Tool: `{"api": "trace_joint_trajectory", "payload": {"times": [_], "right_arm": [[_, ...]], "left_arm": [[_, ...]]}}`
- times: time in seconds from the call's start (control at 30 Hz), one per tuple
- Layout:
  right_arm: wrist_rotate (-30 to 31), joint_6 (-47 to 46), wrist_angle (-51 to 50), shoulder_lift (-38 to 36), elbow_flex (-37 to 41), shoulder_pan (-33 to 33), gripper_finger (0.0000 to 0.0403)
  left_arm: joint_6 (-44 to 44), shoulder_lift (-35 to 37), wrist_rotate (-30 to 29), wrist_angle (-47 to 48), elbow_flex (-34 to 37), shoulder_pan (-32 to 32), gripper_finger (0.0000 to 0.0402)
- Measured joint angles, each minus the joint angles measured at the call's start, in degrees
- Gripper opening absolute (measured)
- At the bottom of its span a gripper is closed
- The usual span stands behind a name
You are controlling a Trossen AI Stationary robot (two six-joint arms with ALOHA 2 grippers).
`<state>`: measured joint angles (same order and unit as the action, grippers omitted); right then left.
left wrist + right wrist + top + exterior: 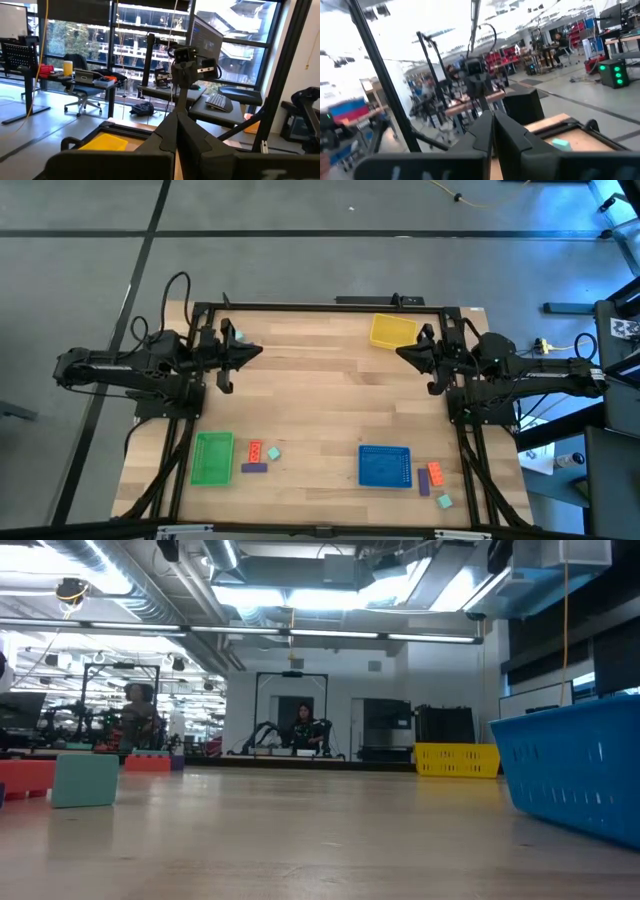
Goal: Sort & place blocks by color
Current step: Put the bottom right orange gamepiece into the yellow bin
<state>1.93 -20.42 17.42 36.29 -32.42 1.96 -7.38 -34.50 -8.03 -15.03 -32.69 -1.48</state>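
Blocks [255, 453] lower frame: probably light, rigid, slick plastic; pinch across short flat sides. Left gripper [250, 352], right gripper [408, 352] mid-frame, fingers pressed together, empty.

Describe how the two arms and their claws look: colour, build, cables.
Both arms are black, built of jointed segments. The left arm has a black cable looping above it; the right arm trails cabling with a yellow connector. The left claw and right claw each taper to two dark angular fingers.
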Motion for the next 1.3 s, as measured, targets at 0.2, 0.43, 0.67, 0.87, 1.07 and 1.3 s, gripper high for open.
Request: {"api": "trace_joint_trajectory", "payload": {"times": [0.2,0.43,0.67,0.87,1.07,1.3], "right_arm": [[4.36,-8.56,2.08,1.23,-1.05,0.06,0.0055],[4.16,-9.07,-5.85,8.32,-10.21,0.07,0.0176],[0.82,-6.06,-25.65,13.05,-21.10,0.50,0.0226],[-10.24,-23.06,-47.58,13.42,-23.50,-1.44,0.0220],[-13.18,-47.11,-63.09,13.94,-18.57,-13.22,0.0220],[-13.11,-77.10,-63.64,15.34,-10.98,-32.31,0.0219]], "left_arm": [[0.00,0.00,0.00,0.00,0.00,0.00,0.0000],[-0.25,0.00,0.00,-0.02,0.00,0.00,0.0000],[-4.48,0.00,0.02,-0.02,0.00,0.00,0.0000],[-4.29,0.00,-0.31,-0.02,0.00,0.00,0.0000],[-4.44,0.00,-3.13,-0.02,-0.02,0.02,0.0000],[-4.44,0.02,-3.92,-0.02,-0.02,0.01,0.0000]]}}
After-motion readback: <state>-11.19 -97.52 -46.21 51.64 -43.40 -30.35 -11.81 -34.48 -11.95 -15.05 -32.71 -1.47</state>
